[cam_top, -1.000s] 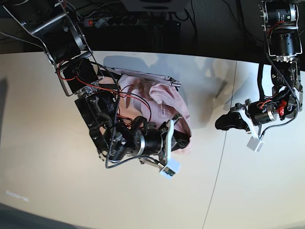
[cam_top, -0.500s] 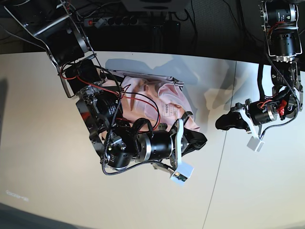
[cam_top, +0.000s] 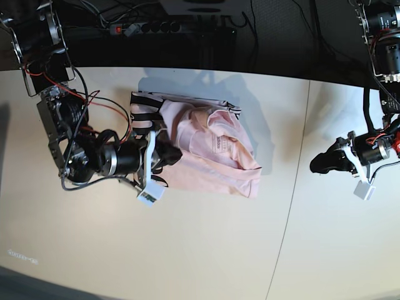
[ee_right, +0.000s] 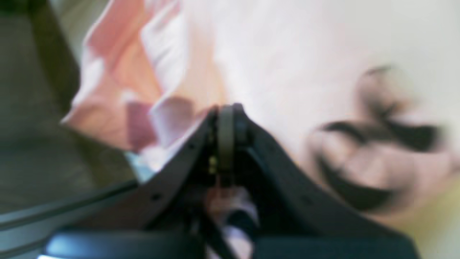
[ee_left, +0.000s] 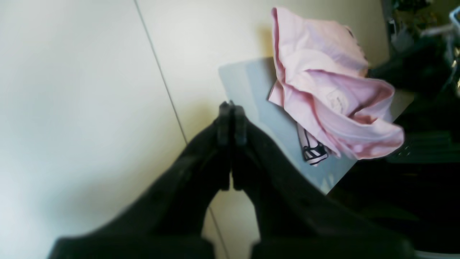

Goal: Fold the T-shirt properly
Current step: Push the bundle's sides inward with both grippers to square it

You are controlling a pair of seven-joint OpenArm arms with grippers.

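The pale pink T-shirt (cam_top: 212, 159) lies crumpled in the middle of the table. Black lettering shows at its left edge (cam_top: 145, 117) and a small white label (cam_top: 220, 145) near its middle. My right gripper (cam_top: 170, 155) is shut, with its tips over the shirt's left edge. In the blurred right wrist view its tips (ee_right: 226, 113) sit against pink cloth (ee_right: 118, 90), and I cannot tell whether any cloth is pinched. My left gripper (cam_top: 320, 164) is shut and empty, right of the shirt. In the left wrist view the gripper (ee_left: 231, 108) points at bare table, with the shirt (ee_left: 323, 97) off to the right.
A seam (cam_top: 294, 187) in the pale tabletop runs between the shirt and the left gripper. A power strip and cables (cam_top: 156, 27) lie behind the table's back edge. The right arm's body and red wires (cam_top: 81, 150) are to the left of the shirt.
My right arm has pulled back from the shirt's lower right corner to its left edge, uncovering the shirt. The left gripper has shifted slightly right.
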